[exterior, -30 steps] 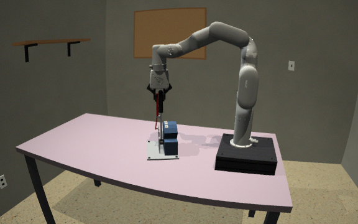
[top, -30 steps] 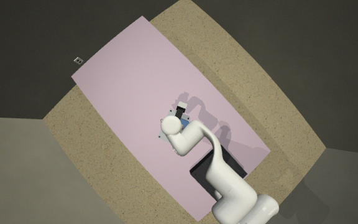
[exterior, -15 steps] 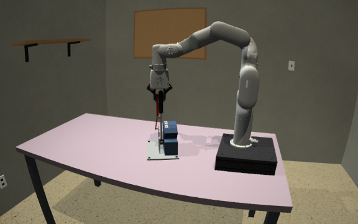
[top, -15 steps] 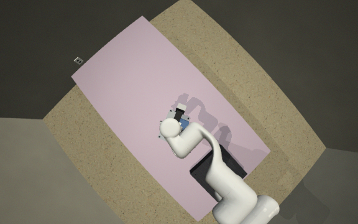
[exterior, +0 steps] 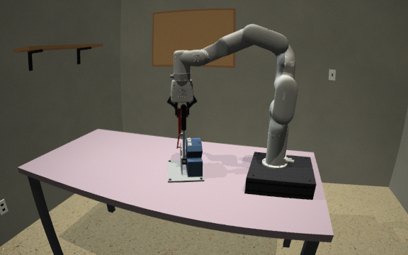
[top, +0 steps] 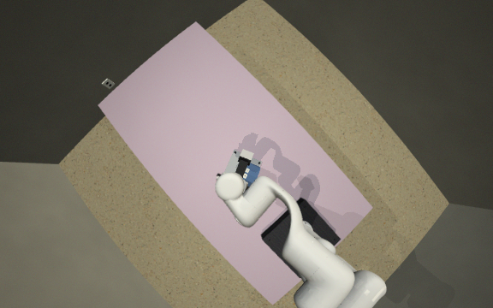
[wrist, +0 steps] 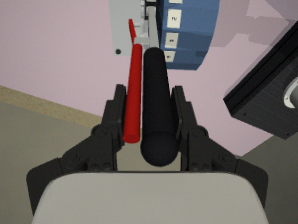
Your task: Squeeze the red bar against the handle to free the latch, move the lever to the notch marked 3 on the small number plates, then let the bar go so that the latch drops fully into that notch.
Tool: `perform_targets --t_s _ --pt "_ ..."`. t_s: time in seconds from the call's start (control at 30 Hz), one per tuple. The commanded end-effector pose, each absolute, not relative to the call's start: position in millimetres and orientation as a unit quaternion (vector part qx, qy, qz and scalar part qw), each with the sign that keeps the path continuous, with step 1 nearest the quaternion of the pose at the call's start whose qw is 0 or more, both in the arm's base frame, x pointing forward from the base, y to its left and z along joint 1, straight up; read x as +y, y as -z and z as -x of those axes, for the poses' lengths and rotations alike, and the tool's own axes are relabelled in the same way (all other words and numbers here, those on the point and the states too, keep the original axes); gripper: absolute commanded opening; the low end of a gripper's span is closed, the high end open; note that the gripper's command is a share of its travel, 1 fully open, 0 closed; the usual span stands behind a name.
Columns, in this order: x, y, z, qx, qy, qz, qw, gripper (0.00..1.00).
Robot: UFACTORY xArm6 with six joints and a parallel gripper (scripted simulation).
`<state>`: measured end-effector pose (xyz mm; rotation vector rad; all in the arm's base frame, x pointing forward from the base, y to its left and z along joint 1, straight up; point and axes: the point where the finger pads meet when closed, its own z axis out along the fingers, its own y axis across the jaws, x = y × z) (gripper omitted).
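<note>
In the wrist view my gripper is shut on the black lever handle with the red bar pressed against its left side. The lever rises from a grey baseplate beside a blue notched block that carries several small white number plates; I cannot read their digits. In the exterior view my gripper holds the top of the lever, which stands nearly upright above the blue block. From above, my arm hides most of the mechanism. The latch itself is not discernible.
The arm's black base block stands on the pink table right of the mechanism. The table's near edge curves along the front. A wall shelf and a cork board hang on the far walls.
</note>
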<state>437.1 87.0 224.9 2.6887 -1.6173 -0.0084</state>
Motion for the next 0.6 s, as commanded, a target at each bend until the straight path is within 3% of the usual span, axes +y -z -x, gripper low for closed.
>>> perform_targets --t_s 0.0,0.57 --pt "92.5 -225.7 -435.3 -0.515 0.002 -0.857 0.001 0.0" --pt "100.8 -224.6 -430.9 -0.515 0.002 -0.857 0.001 0.0"
